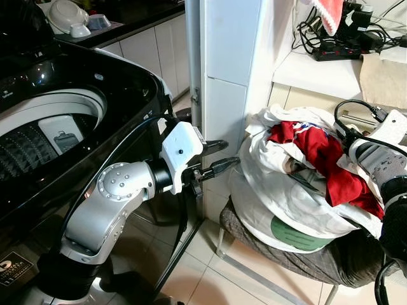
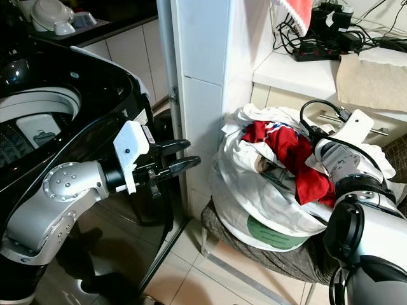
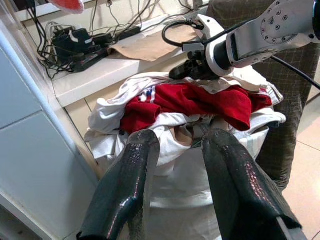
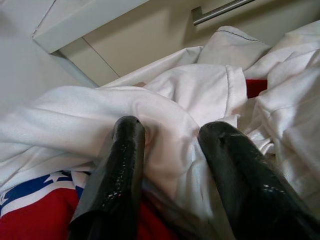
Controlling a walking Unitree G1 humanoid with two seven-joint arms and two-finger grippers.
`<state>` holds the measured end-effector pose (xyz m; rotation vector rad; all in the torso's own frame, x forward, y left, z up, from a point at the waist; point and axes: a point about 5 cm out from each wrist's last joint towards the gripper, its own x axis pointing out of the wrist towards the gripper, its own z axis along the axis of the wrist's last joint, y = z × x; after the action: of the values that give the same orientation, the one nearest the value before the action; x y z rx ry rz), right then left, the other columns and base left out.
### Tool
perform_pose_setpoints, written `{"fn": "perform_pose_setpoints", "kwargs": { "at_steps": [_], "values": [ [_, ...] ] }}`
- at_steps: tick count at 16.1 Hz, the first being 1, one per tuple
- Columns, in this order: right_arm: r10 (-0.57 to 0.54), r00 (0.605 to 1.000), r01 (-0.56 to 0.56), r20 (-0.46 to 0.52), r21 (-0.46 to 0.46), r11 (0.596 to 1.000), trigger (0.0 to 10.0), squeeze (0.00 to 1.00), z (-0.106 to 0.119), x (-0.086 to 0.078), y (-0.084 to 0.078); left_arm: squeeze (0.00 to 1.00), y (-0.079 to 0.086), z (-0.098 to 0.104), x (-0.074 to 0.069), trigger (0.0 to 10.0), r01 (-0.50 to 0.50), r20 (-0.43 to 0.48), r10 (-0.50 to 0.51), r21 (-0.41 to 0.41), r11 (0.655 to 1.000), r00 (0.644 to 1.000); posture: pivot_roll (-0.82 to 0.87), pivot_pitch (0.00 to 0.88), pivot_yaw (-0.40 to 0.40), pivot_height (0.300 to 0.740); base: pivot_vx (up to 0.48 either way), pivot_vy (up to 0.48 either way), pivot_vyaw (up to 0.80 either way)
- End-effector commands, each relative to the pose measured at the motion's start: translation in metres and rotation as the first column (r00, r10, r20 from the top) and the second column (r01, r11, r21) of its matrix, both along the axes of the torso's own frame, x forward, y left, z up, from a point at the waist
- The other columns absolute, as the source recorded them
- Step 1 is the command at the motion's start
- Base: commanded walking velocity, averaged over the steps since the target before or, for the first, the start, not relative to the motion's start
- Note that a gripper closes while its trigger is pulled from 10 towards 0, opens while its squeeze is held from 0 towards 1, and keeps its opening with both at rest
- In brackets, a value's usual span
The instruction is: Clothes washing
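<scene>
A heap of laundry lies on a cushioned chair [image 1: 280, 251] right of the washer: white garments [image 1: 280, 190] with a red garment [image 1: 331, 162] on top. The black top-loading washer [image 1: 127, 82] stands open at the left, its drum [image 1: 38, 136] visible. My left gripper [image 1: 219, 155] hovers open and empty between the washer and the heap, pointing at the clothes. My right gripper [image 2: 313, 135] rests on the far side of the heap. It is open, and its fingers [image 4: 125, 165] straddle a fold of white cloth [image 4: 170, 150] beside the red garment.
A white tiled pillar [image 1: 229, 76] stands just behind my left gripper. A shelf behind the heap carries a power strip with tangled cables [image 1: 340, 47] and a beige cloth [image 1: 385, 76]. Bowls [image 1: 67, 16] sit on the counter beyond the washer. Tiled floor [image 1: 210, 279] lies below.
</scene>
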<state>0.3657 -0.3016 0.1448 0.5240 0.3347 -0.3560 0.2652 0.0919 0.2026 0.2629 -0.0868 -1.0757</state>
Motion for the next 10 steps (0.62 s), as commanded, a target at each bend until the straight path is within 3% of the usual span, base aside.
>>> {"fn": "perform_pose_setpoints", "kwargs": {
  "at_steps": [1,10],
  "values": [
    [0.004,1.0,-0.003,-0.005,0.033,0.999,0.0,0.0,-0.0033,-0.0004,0.0024,0.0,0.0004,0.0042,-0.0013,10.0,0.01,0.014,-0.01,0.015,1.0,1.0,0.01,0.0,0.045,0.74,0.0,0.0,0.0],
    [-0.005,1.0,0.006,-0.02,0.051,0.999,0.0,0.0,-0.0079,-0.0035,0.0005,0.0,0.0012,0.0036,0.0002,10.0,0.002,0.016,-0.002,0.021,1.0,1.0,0.0,0.0,0.048,0.74,0.0,0.0,0.0]
  ]
}}
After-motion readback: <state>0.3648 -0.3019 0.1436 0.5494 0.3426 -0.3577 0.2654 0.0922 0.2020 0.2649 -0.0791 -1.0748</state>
